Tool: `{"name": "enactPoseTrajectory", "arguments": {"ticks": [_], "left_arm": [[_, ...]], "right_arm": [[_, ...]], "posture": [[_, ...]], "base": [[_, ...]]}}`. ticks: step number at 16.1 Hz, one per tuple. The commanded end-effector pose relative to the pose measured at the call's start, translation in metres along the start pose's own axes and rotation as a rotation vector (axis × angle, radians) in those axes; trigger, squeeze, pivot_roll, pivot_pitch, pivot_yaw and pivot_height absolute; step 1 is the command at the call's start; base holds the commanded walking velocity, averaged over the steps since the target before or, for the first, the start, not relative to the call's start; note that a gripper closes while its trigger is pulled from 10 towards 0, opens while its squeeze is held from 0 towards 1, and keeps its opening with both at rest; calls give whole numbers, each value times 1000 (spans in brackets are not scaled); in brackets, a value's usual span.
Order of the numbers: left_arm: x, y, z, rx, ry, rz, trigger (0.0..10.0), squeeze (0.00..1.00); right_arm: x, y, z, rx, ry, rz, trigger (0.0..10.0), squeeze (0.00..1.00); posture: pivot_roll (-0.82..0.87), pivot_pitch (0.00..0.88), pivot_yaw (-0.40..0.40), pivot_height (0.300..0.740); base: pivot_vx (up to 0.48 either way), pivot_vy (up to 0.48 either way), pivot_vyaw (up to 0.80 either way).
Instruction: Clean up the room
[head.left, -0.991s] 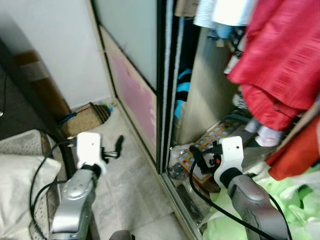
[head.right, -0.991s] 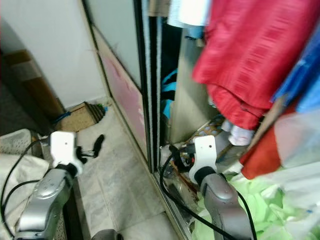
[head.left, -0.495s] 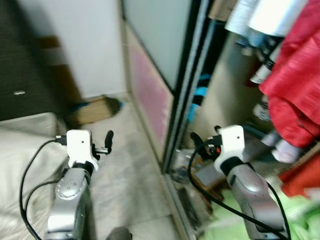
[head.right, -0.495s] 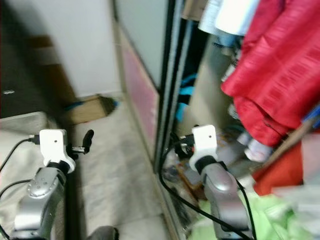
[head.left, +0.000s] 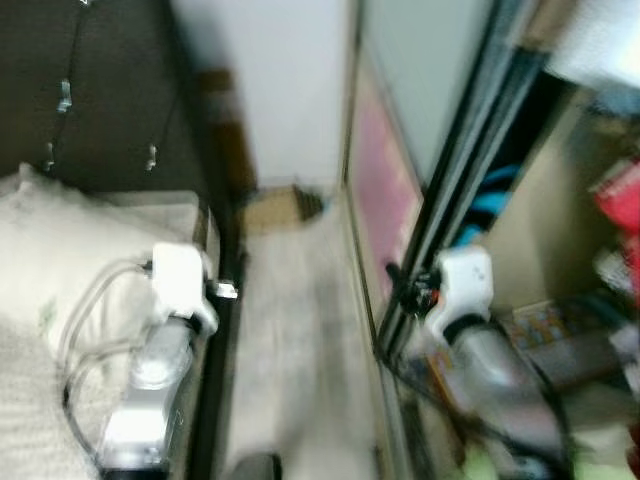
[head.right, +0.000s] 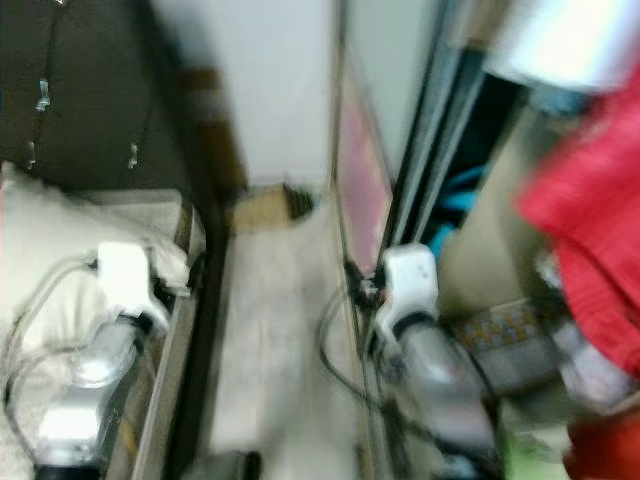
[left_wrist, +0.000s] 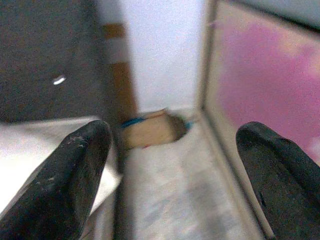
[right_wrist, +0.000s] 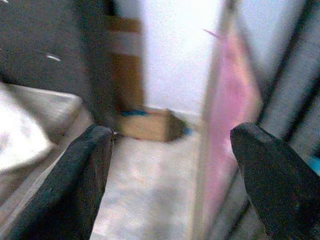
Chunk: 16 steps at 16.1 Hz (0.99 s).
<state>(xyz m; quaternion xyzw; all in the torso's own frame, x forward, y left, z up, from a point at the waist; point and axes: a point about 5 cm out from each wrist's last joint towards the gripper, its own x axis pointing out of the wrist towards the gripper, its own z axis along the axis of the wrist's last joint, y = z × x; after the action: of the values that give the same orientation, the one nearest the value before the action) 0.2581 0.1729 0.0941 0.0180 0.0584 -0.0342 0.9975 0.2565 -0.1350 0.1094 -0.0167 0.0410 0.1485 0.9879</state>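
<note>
While blurred, left claw (left_wrist: 170, 175) splayed wide, right claw (right_wrist: 170, 175) likewise, over pale mottled floor (left_wrist: 175, 185), flat cardboard box (left_wrist: 150, 131).

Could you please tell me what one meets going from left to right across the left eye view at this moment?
White bedding → left gripper by the bed's dark edge → pale floor strip with a brown cardboard piece at its far end → pink wardrobe door panel → right gripper → open wardrobe with a red garment.
</note>
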Motion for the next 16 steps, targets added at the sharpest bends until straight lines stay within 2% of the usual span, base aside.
{"name": "enactPoseTrajectory", "arguments": {"ticks": [1,5,6,8,9,12,14,16], "left_arm": [[1,-3,2,-18,19,5,10000,0],[-2,-5,1,-43,49,25,10000,0],[-4,-4,2,-6,53,56,10000,0],[-4,-5,2,-29,40,21,10000,0],[-5,-2,7,-1,-13,40,10000,0],[-6,-1,11,65,-69,43,10000,0],[-6,-2,7,26,-28,65,10000,0],[-7,-5,5,61,-28,60,10000,0]], "right_arm": [[-3,-6,-3,-12,5,-21,10000,0],[-2,-6,-3,-11,0,-17,10000,0],[-2,-5,-4,-11,-2,-15,10000,0],[-2,-5,-4,-13,-5,-13,10000,0],[-3,-6,-4,-13,-6,-13,10000,0],[-4,-6,-5,-12,-4,-13,10000,0],[-5,-6,-6,-14,-4,-14,10000,0],[-5,-8,-7,-15,-2,-16,10000,0]], "posture": [[11,0,-5,740],[15,0,-6,740],[16,0,-6,740],[14,0,-5,740],[13,0,-5,740],[10,0,-6,740],[8,0,-10,740],[11,0,-16,740]], "base": [[0,0,794],[0,0,794],[0,0,794],[0,0,794],[0,0,794],[0,0,794],[0,0,794],[0,0,794]]}}
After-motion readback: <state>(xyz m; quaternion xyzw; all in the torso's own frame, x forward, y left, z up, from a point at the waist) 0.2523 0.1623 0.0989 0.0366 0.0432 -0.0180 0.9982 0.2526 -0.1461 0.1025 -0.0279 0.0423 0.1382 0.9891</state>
